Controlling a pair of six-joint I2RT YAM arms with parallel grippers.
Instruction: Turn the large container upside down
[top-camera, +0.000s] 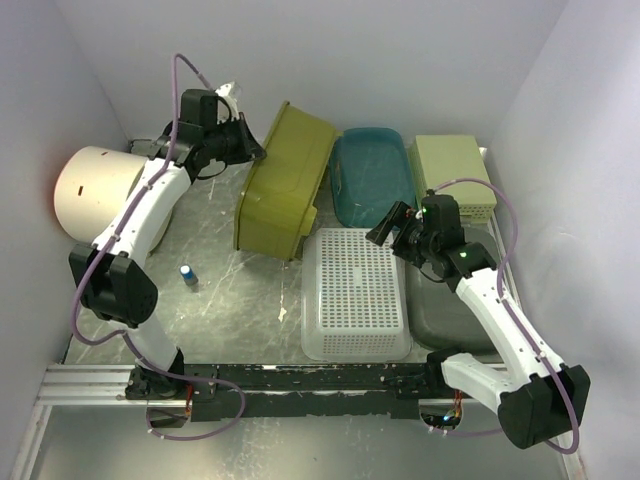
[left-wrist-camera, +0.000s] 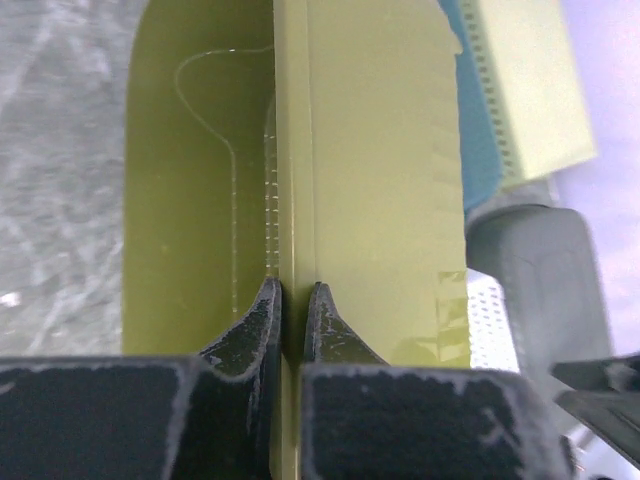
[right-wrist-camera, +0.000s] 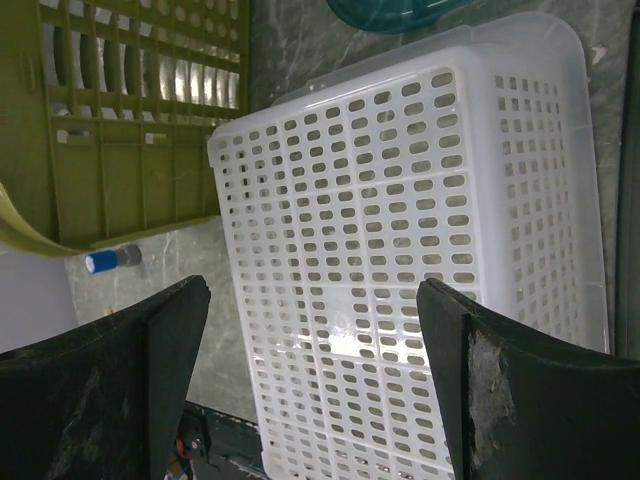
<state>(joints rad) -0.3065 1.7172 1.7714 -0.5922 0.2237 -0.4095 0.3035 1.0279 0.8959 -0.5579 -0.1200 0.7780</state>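
Sideways, olive large container (top-camera: 285, 178), rim clamped by left gripper (left-wrist-camera: 292, 300), right gripper (right-wrist-camera: 312, 295) spread wide

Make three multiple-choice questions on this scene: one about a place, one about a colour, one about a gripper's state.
1. Where is the left gripper?
A. on the rim of the olive container
B. on a red cup
C. resting on the table edge

2. What colour is the tub between the olive container and the pale green box?
A. red
B. teal
C. black

3. How does the right gripper stand?
A. shut on a bottle
B. shut on nothing
C. open above the white basket

Answers:
1 A, the left wrist view shows both fingers pinching the olive wall.
2 B, the top view shows it teal.
3 C, its fingers stand wide apart above the basket.
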